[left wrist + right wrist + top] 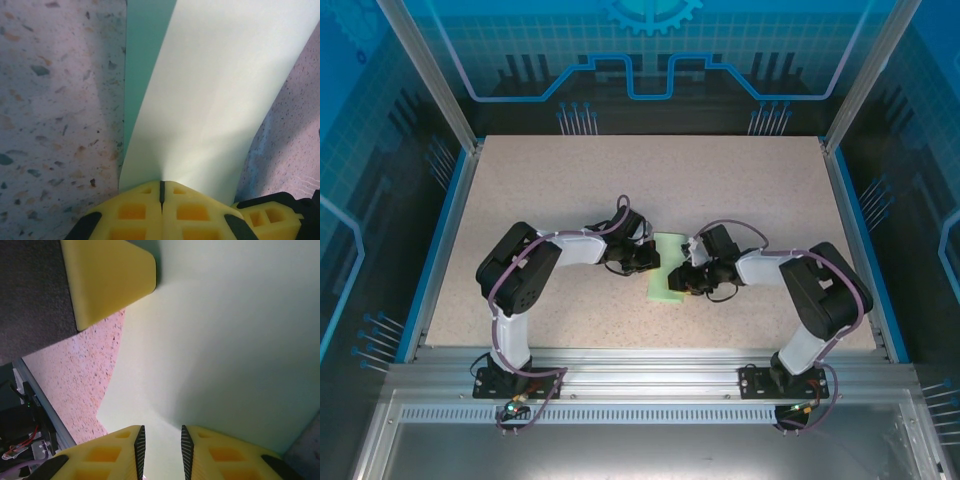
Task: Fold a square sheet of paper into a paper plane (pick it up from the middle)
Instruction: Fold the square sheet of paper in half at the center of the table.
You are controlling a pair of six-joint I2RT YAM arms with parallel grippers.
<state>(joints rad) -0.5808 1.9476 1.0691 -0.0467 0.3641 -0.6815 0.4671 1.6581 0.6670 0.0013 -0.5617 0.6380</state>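
Note:
The square sheet of paper [666, 270], pale mint green, shows from above as a narrow doubled-over strip raised between the two grippers at mid-table. My left gripper [649, 258] comes in from the left. In its wrist view the left gripper [161, 184] is shut on the near edge of the paper [215, 95], which rises away from the jaws. My right gripper [688, 277] faces it from the right. In its wrist view the right gripper [161, 432] has its jaws a finger's width apart, and the paper [225, 350] runs into the gap. A finished paper plane is out of view.
The speckled beige table [570, 190] stretches around the arms. Blue rails [438, 240] edge it left and right, and an aluminium frame [640, 365] runs along the front. A yellow fingertip [107, 280] of the left gripper is at the top left of the right wrist view.

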